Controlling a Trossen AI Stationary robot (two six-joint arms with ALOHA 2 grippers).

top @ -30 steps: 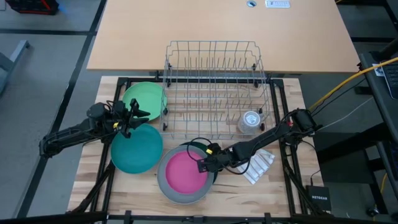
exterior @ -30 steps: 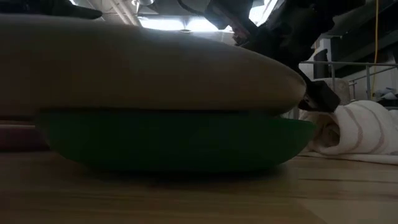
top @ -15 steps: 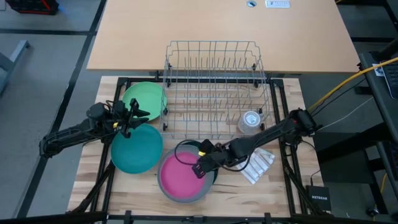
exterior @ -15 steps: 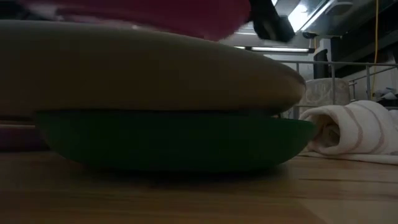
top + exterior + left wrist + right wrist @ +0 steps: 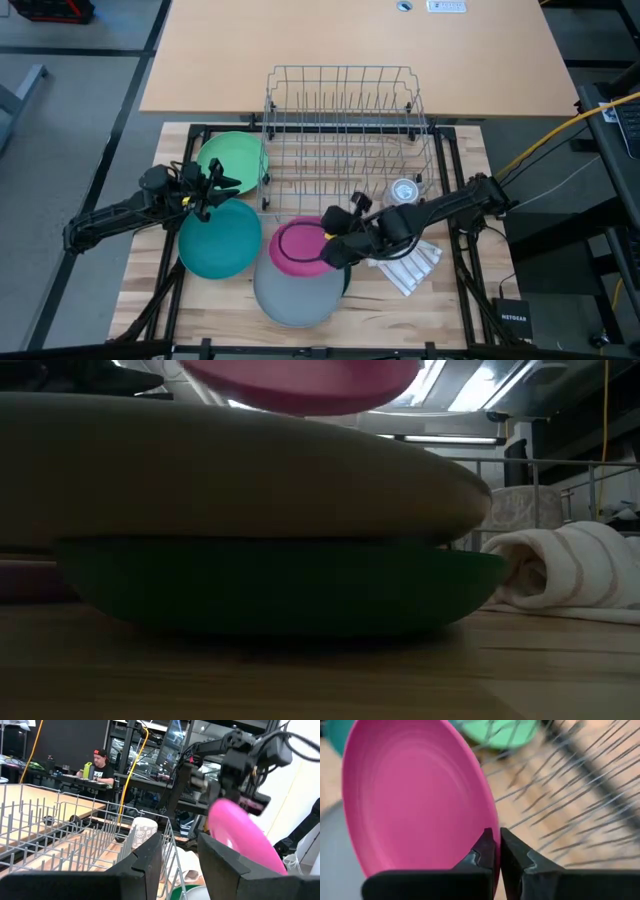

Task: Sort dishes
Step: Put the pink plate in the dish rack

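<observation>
My right gripper (image 5: 335, 247) is shut on a pink plate (image 5: 300, 247), which hangs tilted above a grey plate (image 5: 297, 292). The grey plate rests on a dark green dish (image 5: 280, 585). A teal plate (image 5: 220, 240) and a light green plate (image 5: 232, 160) lie flat on the table's left. My left gripper (image 5: 222, 183) stands open over the place where those two meet, with nothing between its fingers (image 5: 145, 865). In the left wrist view the pink plate (image 5: 245, 837) hangs below the right gripper. My right gripper pinches the pink plate's rim (image 5: 493, 837) between its two fingers, one on the hollow inner face and one on the underside. The fingers come from the table's right, slanting down. The plate is lifted clear of the grey plate and tilted on edge.
A wire dish rack (image 5: 345, 140) stands at the far middle, with a small clear cup (image 5: 403, 192) in its near right corner. A rolled white cloth (image 5: 412, 262) lies right of the grey plate, under the right arm.
My right gripper has risen and rolled its wrist, still shut on the pink plate. The plate lay flat in the grey plate. Now it is lifted clear, tipped up on edge and a little nearer the rack. The grey plate has stayed put.
</observation>
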